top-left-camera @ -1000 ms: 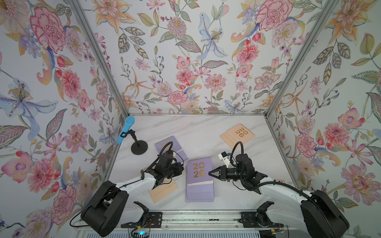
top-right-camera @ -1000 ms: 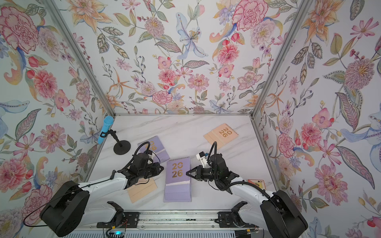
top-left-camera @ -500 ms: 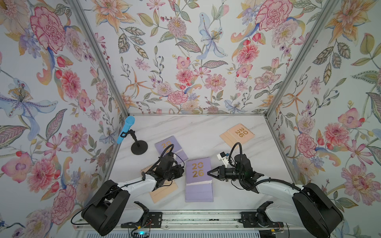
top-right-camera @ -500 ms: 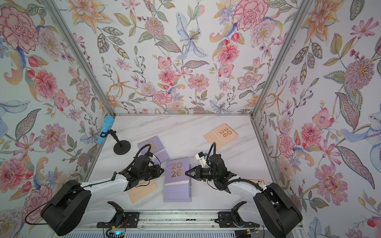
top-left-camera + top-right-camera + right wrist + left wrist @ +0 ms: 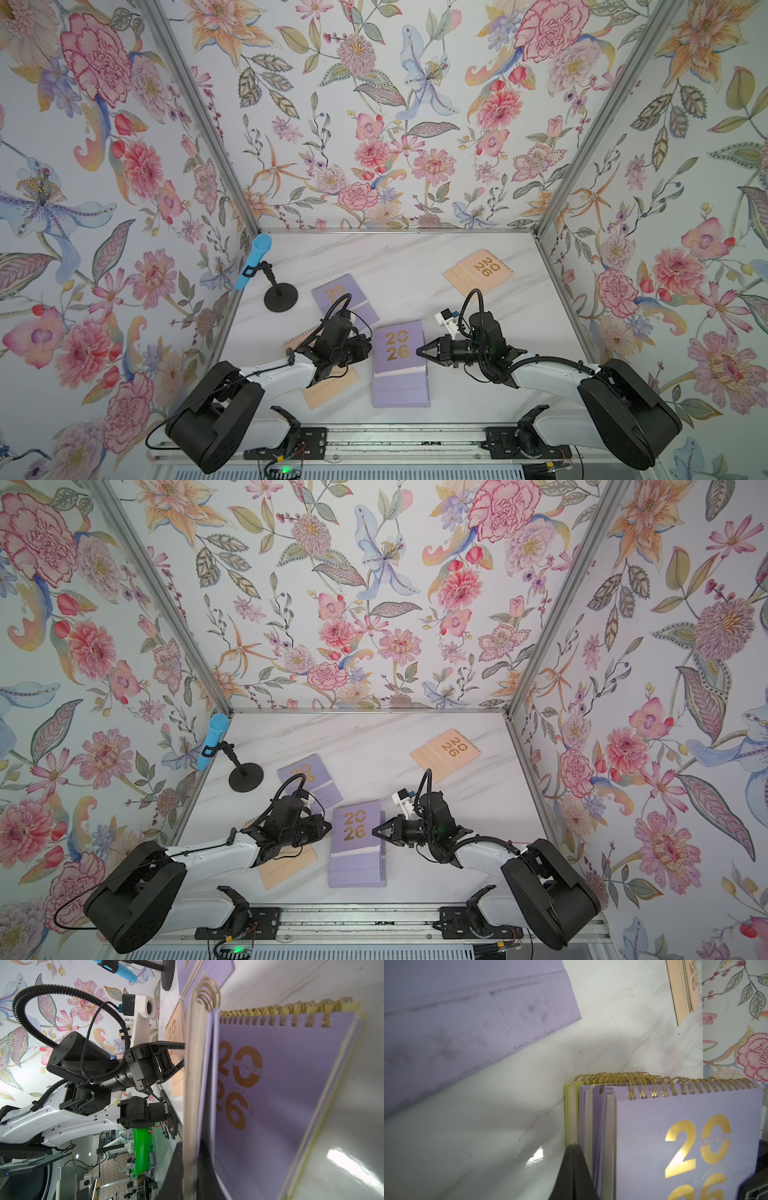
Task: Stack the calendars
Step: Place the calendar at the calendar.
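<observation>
- Near peach calendar [image 5: 332, 388]: laid flat at the front of the marble table [image 5: 415, 266], partly covered by the left arm, just beside the stack.
- Stack, front centre: a yellow calendar [image 5: 568, 1118] is seen at the bottom, with a second lavender calendar [image 5: 291, 1084] upon it.
- Top lavender calendar [image 5: 397, 347]: held by its right edge at an angle to the one beneath it; gold "2026" is shown on its cover.
- Right gripper [image 5: 417, 351]: fingers clamped on the page edge of the top lavender calendar, one finger [image 5: 176, 1169] on each face.
- Left gripper [image 5: 370, 347]: fingers [image 5: 573, 1167] pressed together, the tip set against the stack's left side at the level of the yellow calendar; no held object can be made out.
- Far lavender calendar [image 5: 338, 297]: laid flat beyond the left gripper, apart from the stack.
- Microphone stand [image 5: 280, 297]: placed at the left wall, with a blue microphone [image 5: 253, 259] clipped to it.
- Far peach calendar [image 5: 478, 270]: laid flat at the far right, well apart from the others.
</observation>
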Robot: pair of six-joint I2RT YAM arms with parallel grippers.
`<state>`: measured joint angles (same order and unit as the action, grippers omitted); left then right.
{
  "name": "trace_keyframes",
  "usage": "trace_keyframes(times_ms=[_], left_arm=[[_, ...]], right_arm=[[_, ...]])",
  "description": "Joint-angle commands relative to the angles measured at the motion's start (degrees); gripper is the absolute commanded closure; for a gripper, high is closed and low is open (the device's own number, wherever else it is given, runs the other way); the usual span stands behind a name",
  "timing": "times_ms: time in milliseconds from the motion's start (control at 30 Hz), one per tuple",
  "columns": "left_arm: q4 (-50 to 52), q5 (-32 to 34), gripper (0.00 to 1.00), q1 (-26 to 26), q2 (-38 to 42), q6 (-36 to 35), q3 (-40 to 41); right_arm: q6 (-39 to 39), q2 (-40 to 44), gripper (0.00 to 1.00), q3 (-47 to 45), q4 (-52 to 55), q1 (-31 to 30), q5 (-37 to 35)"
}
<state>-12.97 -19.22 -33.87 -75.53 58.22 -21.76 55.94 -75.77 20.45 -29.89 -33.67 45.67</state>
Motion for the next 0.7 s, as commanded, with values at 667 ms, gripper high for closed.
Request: trace_keyframes(times_ms=[667], left_arm=[[-2.2,1.0,1.0,-2.2,1.4,3.0,3.0]], right_arm=[[-3.4,-4.7,0.8,-0.4,-0.7,2.4,-0.2]])
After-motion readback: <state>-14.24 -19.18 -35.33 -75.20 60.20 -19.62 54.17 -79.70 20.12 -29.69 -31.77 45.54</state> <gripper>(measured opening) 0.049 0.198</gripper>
